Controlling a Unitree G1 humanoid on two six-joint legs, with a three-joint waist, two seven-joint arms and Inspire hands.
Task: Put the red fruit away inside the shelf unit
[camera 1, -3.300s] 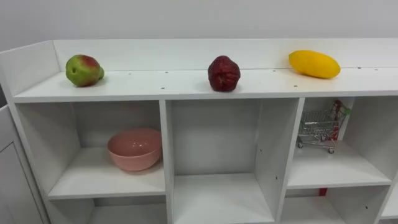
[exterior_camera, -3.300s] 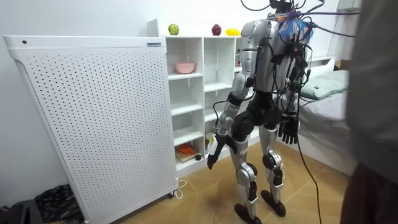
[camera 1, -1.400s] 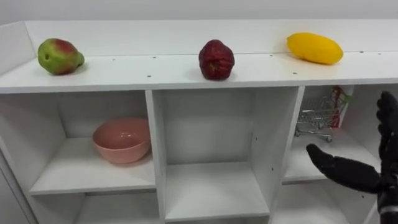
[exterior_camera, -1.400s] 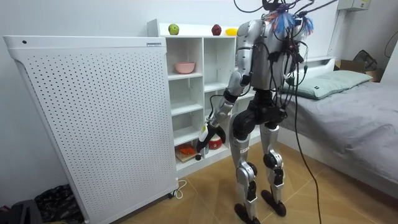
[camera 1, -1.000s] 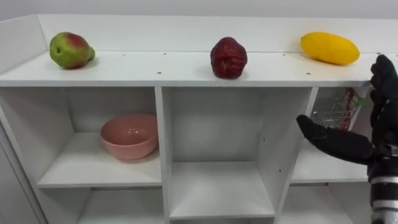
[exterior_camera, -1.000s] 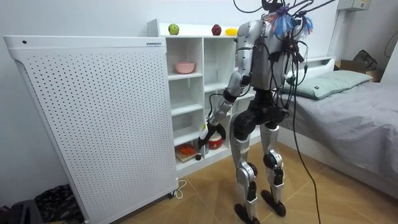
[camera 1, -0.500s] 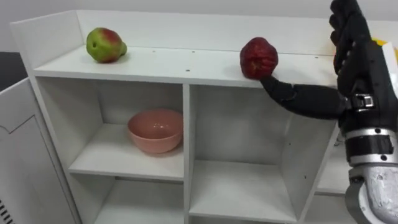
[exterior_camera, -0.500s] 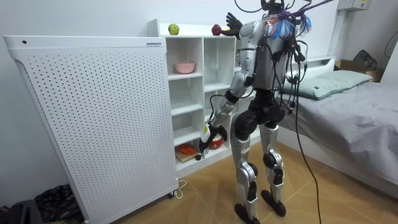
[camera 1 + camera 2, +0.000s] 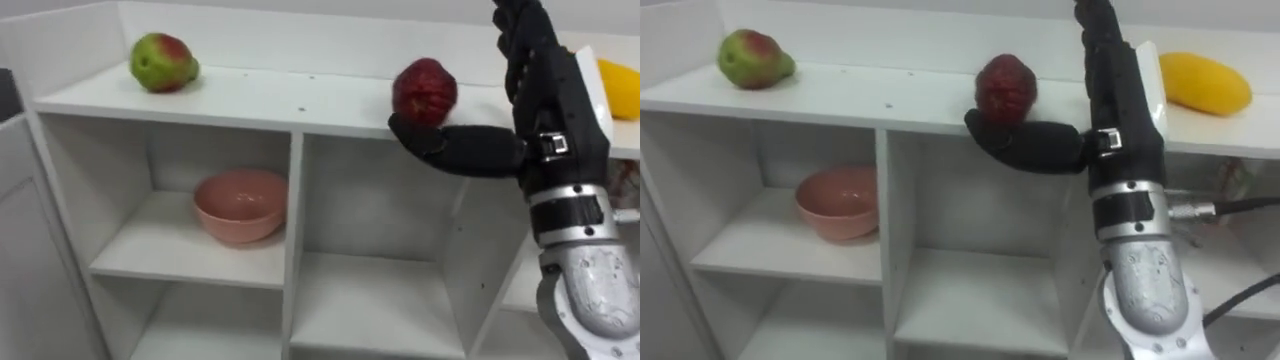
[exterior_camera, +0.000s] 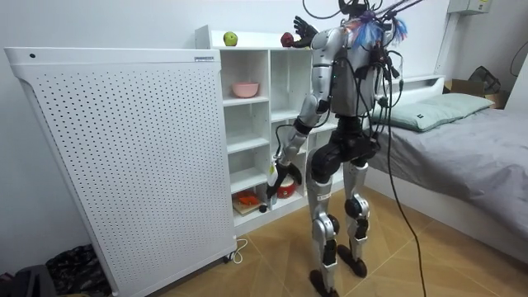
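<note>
right hand (image 9: 548,100) spread | thumb just below red fruit (image 9: 424,90) | fruit on top shelf (image 9: 280,100)

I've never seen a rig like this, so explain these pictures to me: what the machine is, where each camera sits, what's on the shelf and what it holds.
This is a two-legged humanoid robot standing at a white shelf unit. Two pictures come from cameras in its head, looking at the shelves. The third comes from a camera out in the room. On the top board lie a green and red fruit, a dark red fruit and a yellow mango. A pink bowl sits in a compartment below. The right hand is up beside the dark red fruit, fingers straight, thumb just below it, holding nothing. The left hand hangs low beside the shelves.
</note>
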